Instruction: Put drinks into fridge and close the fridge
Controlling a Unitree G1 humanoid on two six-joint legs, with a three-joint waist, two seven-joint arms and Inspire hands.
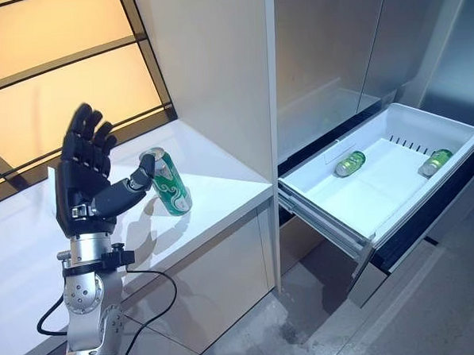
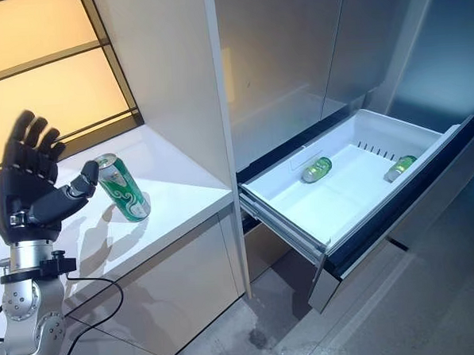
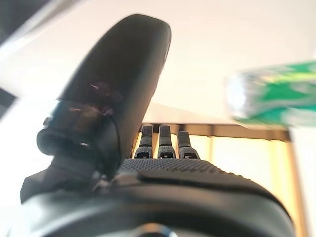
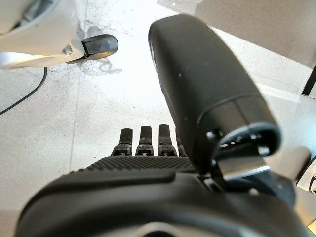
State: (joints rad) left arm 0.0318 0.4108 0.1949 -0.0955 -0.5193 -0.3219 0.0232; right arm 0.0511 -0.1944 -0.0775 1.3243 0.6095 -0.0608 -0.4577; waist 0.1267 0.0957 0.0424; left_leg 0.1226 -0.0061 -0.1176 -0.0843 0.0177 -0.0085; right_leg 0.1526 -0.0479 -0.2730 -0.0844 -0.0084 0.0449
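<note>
Nearest the head camera, the left robot hand stands raised above the white tabletop, palm facing the can, fingers straight and spread, holding nothing. Its thumb reaches toward the top rim of a green can, which stands upright on the tabletop just beside the hand; whether the thumb tip touches the can cannot be told. The left wrist view confirms straight fingers, with the green can showing blurred off to one side and not within the grasp. The right robot hand appears only in its own wrist view, hanging over the grey floor with fingers extended and nothing held. Behind the tabletop, an amber-lit panelled wall with dark frame bars runs along the far edge. To the right of the tabletop rises a pale vertical cabinet panel, and beyond it stands the fridge with its steel-grey door fronts. At the lower part of the fridge a white drawer is pulled fully out over the floor. Two green drinks lie on their sides inside the drawer, well apart: one near the middle rear, the other toward the far right wall.
</note>
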